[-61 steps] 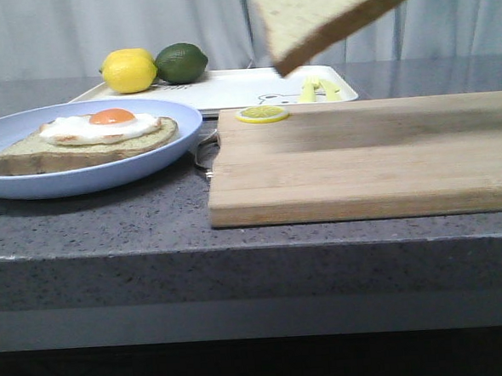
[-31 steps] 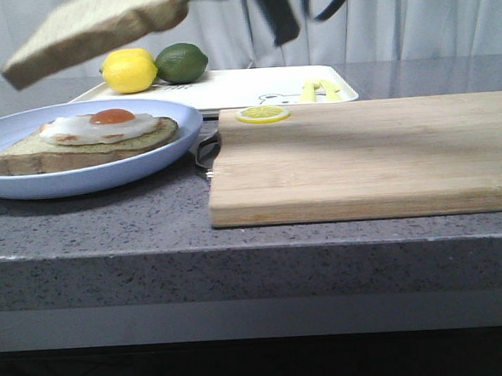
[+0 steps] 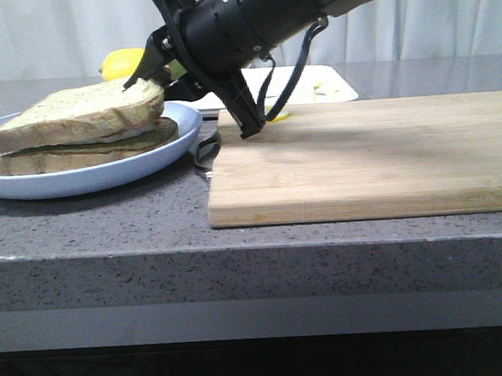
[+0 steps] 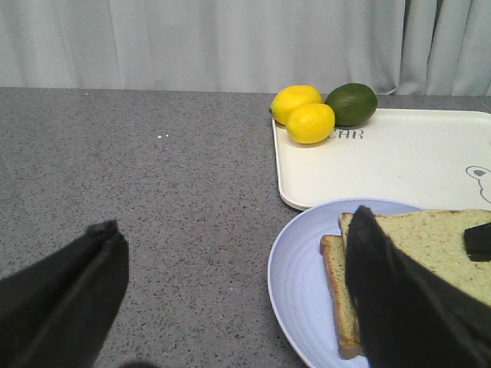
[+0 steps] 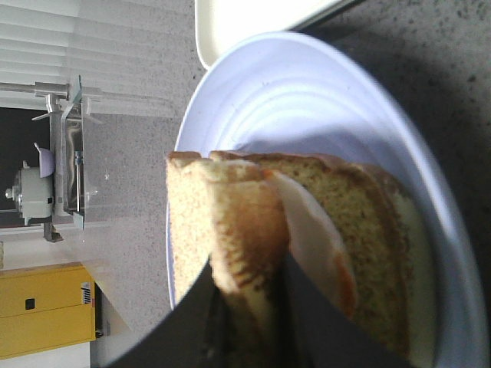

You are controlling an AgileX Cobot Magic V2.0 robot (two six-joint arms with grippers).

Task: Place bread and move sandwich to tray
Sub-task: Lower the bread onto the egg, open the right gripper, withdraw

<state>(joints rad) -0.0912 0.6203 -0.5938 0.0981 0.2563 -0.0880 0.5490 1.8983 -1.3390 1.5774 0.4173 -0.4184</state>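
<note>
Pale curtains behind, speckled grey counter (image 3: 108,215) below. Landmark: blue plate (image 3: 29,180). On plate: lower toast (image 3: 83,153), egg (image 5: 314,230) nearly hidden, only a white edge showing in right wrist view. Bread (image 3: 76,118) laid over egg, far end resting on the stack, near end slightly raised and tilted. Right hand (image 3: 150,75) at bread's edge nearest board (image 3: 360,156), closed on the crust; in right wrist view, one finger (image 5: 203,322) either side of the slice. Grip not yet released.

Left hand (image 4: 230,299) low over counter beside plate, on the side away from board; spread wide, holding nothing, one finger (image 4: 65,291) over bare counter, the other over bread on plate.

Tray (image 4: 399,161) just behind plate, rim seeming to touch or almost touch plate edge; hard to tell which. Lemons (image 4: 304,115) and lime (image 4: 351,103) on tray corner farthest from board. Board beside plate, apart from it, bare save for what looks like a lemon slice partly hidden behind the arm.

Progress, as judged: bread placing almost finished, slice down on egg but held. Left to do: let go, withdraw right arm, then lift plate with sandwich onto tray. Open left hand near plate rim looks suited to that move. Free tray area right behind plate; fruit corner to be avoided.
</note>
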